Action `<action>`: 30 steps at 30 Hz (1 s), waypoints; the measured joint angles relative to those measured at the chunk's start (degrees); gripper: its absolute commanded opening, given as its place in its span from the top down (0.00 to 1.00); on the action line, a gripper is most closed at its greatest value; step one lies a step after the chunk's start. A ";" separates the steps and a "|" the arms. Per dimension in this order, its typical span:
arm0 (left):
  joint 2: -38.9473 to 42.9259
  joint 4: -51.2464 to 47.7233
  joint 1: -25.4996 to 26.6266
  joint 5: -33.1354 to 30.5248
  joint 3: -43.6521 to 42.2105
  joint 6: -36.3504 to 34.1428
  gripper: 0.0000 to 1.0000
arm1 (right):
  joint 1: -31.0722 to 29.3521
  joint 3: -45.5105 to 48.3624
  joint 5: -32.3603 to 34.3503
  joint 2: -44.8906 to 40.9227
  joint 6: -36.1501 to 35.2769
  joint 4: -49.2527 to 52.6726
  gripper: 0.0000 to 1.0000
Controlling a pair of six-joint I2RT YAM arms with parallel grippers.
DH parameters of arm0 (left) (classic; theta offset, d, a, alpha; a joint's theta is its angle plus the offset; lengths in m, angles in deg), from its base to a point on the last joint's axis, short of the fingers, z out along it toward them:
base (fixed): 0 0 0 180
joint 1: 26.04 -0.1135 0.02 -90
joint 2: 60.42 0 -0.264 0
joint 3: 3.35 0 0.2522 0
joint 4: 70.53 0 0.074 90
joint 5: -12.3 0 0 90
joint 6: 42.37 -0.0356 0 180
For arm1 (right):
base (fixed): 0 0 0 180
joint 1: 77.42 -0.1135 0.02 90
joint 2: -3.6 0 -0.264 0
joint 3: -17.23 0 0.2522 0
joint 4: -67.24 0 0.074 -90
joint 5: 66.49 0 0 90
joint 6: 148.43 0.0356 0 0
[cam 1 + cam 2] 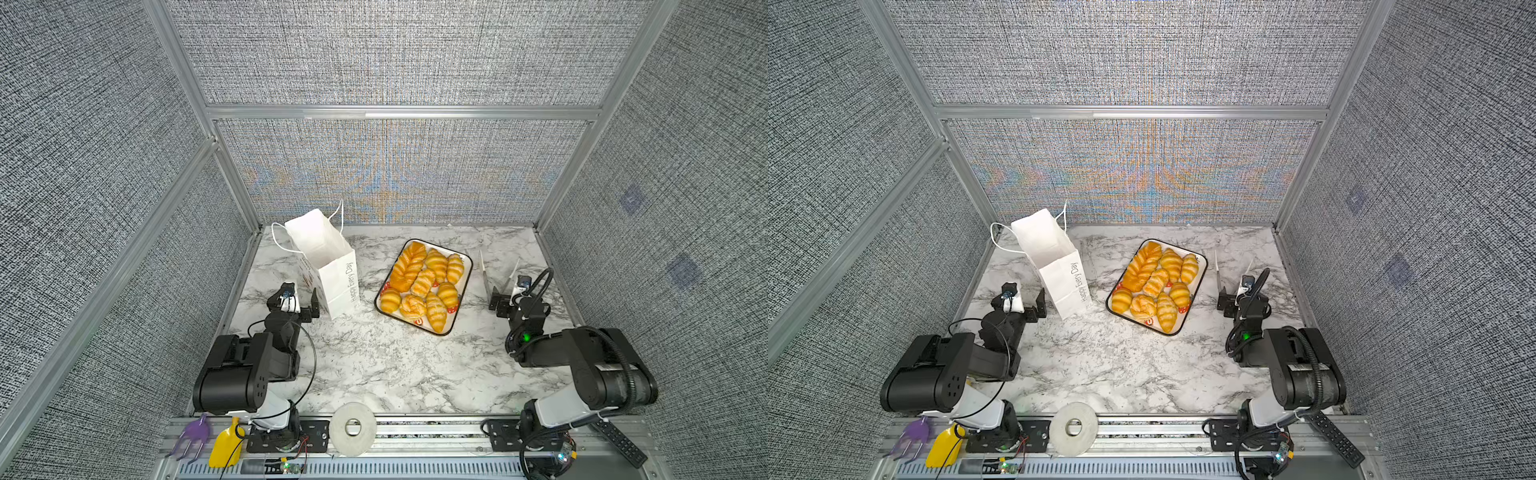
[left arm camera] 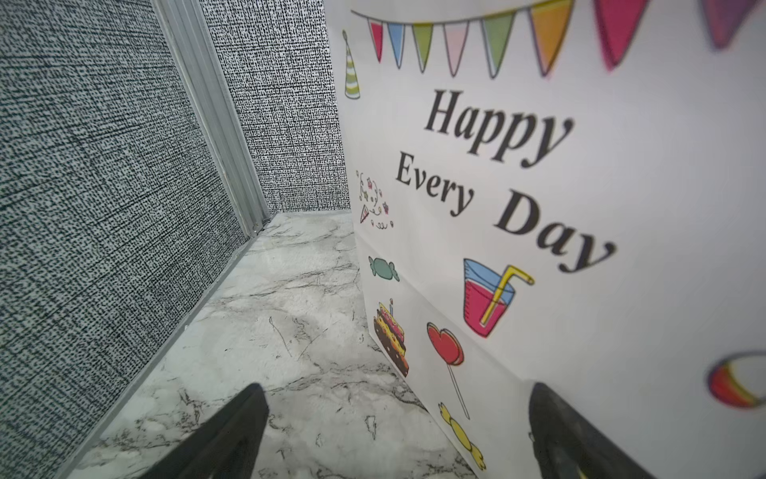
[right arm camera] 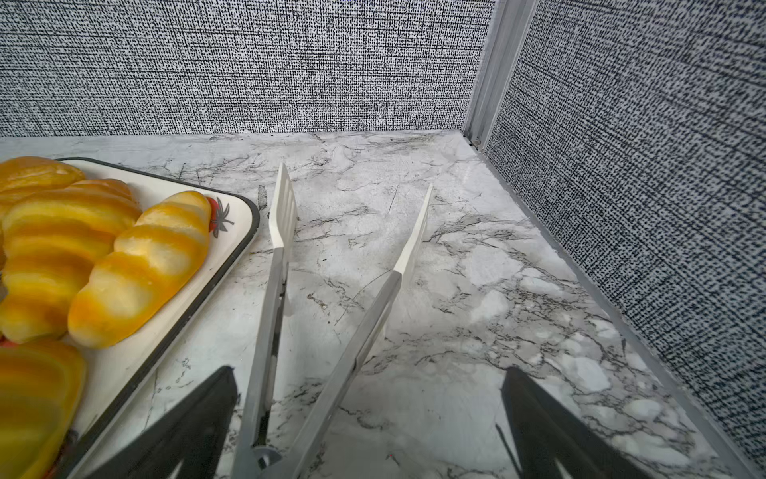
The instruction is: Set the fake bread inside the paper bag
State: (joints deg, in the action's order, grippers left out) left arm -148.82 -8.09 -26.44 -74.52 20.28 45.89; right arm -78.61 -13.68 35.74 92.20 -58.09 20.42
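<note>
The fake bread (image 1: pixel 424 282) (image 1: pixel 1156 284), several glossy golden rolls and one long braided loaf, fills a white black-rimmed tray (image 1: pixel 468 266) at mid-table. The paper bag (image 1: pixel 336 282) (image 1: pixel 1061 286) stands upright and open left of the tray, its "Happy Every Day" face (image 2: pixel 539 207) filling the right half of the left wrist view. My left gripper (image 1: pixel 301 293) (image 2: pixel 396 390) is open at the bag's lower left side, one finger close against the paper. My right gripper (image 1: pixel 507 293) (image 3: pixel 369 371) is open right of the tray, straddling the hinge end of white-tipped metal tongs (image 3: pixel 269 311) without gripping them.
The tongs (image 1: pixel 486 274) point toward the back wall beside the tray (image 3: pixel 244 232). On the front rail sit a tape roll (image 1: pixel 353 428), a yellow scoop (image 1: pixel 224 449), a purple tool (image 1: pixel 193 434) and a black remote (image 1: pixel 619 442). Grey walls enclose the marble table on three sides.
</note>
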 measured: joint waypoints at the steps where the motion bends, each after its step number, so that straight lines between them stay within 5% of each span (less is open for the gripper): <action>1: 0.00 0.00 0.00 0.00 0.00 0.00 0.01 | 0.00 0.00 0.00 0.00 0.00 0.00 0.01; 23: 0.00 0.37 -0.02 0.00 -0.24 -0.02 0.01 | 0.15 -0.11 -0.04 0.00 0.00 0.17 0.01; 30: 0.00 0.33 -0.07 0.02 -0.11 0.00 0.01 | 3.28 -2.05 -5.40 0.11 1.07 2.97 0.01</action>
State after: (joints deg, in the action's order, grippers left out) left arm -148.82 -7.76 -26.51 -74.50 20.17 45.89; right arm -75.34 -15.73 30.34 92.31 -57.02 23.39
